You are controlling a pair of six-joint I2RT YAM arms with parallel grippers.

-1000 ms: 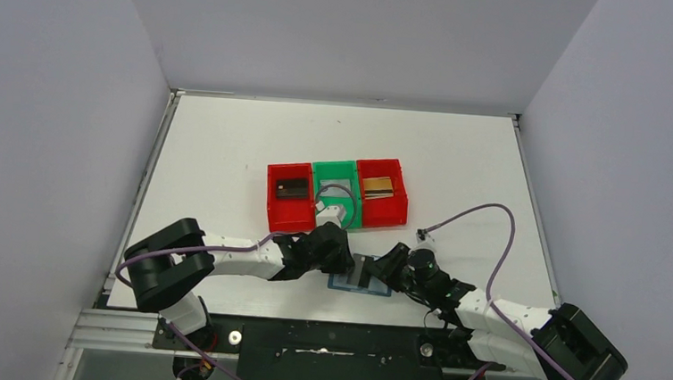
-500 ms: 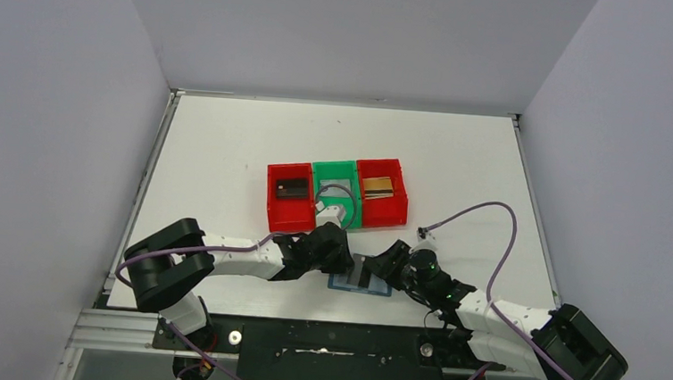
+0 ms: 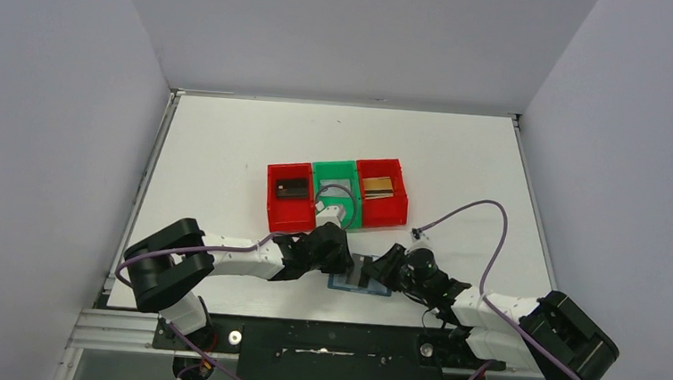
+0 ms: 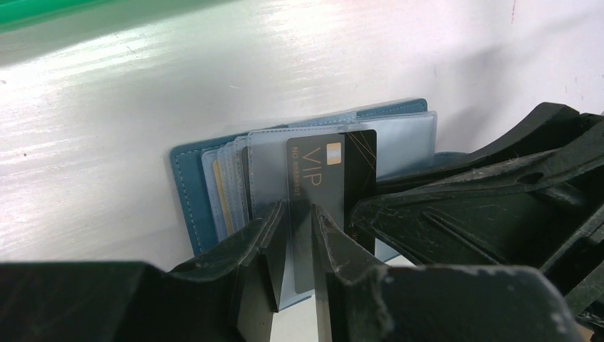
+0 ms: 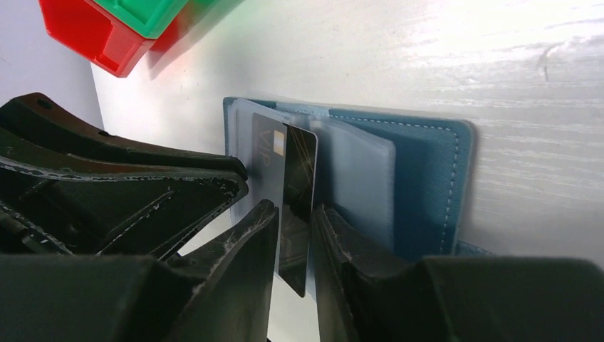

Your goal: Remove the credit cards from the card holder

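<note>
Left end effector (image 4: 300, 214) is nearly closed, pinching a clear sleeve (image 4: 267, 164) of the card holder (image 5: 427, 178). Right end effector (image 5: 295, 210) nips the black credit card (image 5: 299, 178) sticking out of it. I see the holder open on the counter (image 3: 228, 147), between the arms.

Top view looks down from high behind the arms (image 3: 239, 255) over the whole table (image 3: 228, 147). Both wrist views sit low and close, facing each other across the card holder (image 4: 186, 185) and black card (image 4: 331, 185).
</note>
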